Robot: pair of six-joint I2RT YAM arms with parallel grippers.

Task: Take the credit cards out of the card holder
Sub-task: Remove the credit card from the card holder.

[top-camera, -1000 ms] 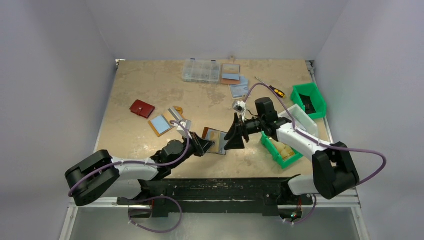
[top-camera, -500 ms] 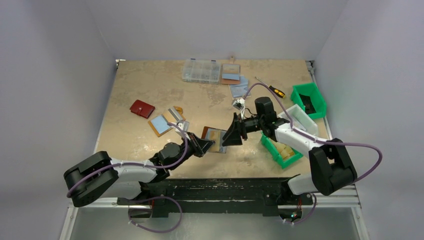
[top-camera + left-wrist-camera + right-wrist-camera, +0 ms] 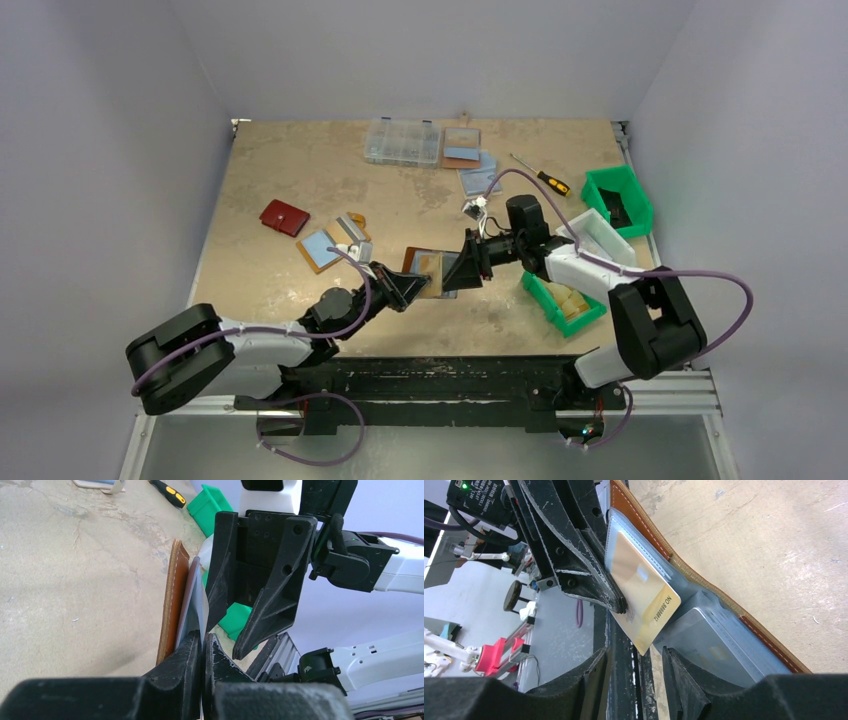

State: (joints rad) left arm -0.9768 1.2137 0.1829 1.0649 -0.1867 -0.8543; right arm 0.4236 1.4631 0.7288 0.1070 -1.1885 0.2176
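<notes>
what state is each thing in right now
card holder, open, sleeves showing
gold card, partly out of its sleeve
silvery card, inside its sleeve
left end effector, shut on a card holder sleeve
right end effector, open around the gold card's corner
dark red wallet, closed

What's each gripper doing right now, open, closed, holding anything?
Left gripper: closed, pinching the card holder by its inner sleeve.
Right gripper: open, jaws either side of the gold card corner, not gripping it yet.
</notes>
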